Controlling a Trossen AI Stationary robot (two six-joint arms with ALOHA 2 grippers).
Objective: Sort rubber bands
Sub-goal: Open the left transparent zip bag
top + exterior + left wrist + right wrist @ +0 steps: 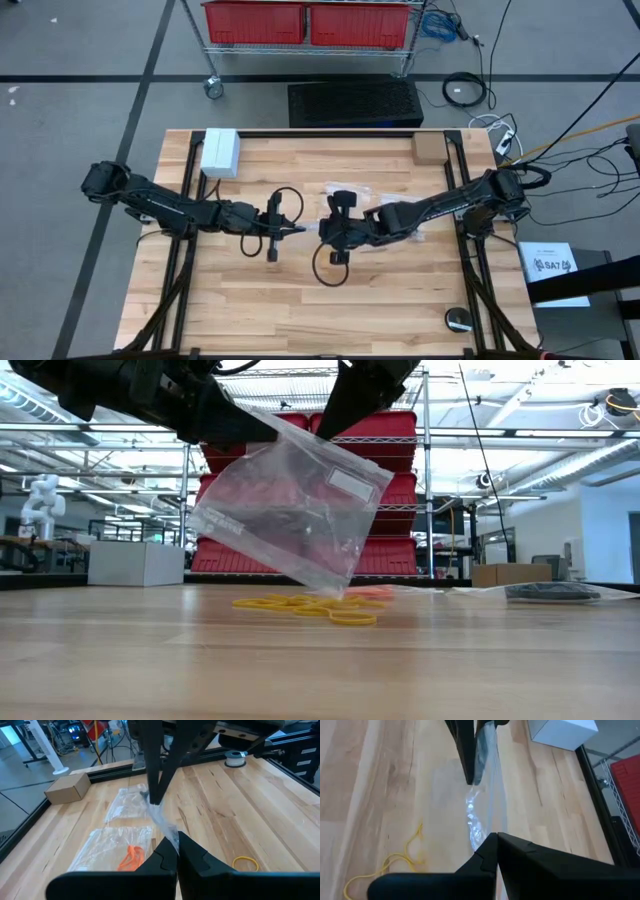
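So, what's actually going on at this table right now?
Both arms hold one clear plastic bag up above the middle of the wooden table. The left claw is shut on one edge and the right claw is shut on another. Below it, yellow rubber bands lie loose on the wood, and an orange band sits in another flat bag on the table.

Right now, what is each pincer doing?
Left pincer: shut on the clear plastic bag.
Right pincer: shut on the same bag.
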